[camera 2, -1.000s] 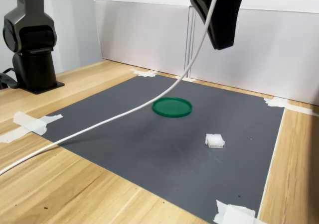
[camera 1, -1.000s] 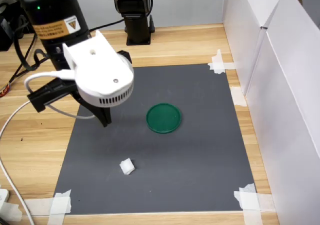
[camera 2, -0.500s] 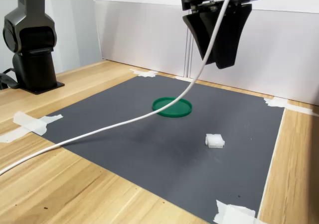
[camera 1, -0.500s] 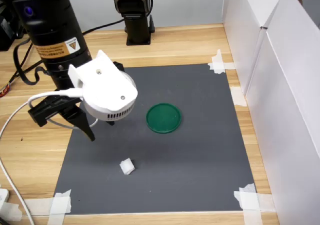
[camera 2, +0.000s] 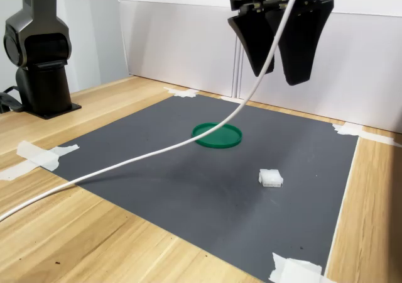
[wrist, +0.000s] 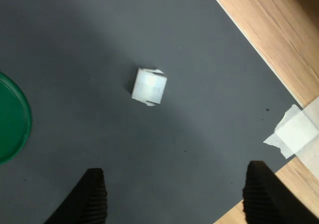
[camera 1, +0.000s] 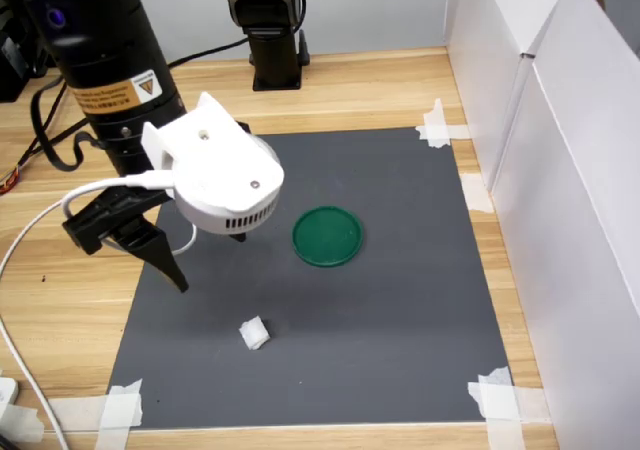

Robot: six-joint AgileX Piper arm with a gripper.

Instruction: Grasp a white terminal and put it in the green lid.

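Seeing one white terminal (wrist: pixel 148 87), one green lid (camera 1: pixel 327 236). Lying on gray mat (camera 2: pixel 188 176), apart from gripper (camera 2: pixel 279 75), fingers (wrist: pixel 92 196) spread open, holding nothing.

One white terminal (camera 1: pixel 254 333), one green lid (camera 1: pixel 327 236)

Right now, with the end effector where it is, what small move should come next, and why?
Probably lower the end effector toward the white terminal. Its jaws stand apart and empty, well above the grey mat, and the wrist view shows the terminal ahead of the fingertips, so some forward shift seems needed too. The green lid holds nothing yet.
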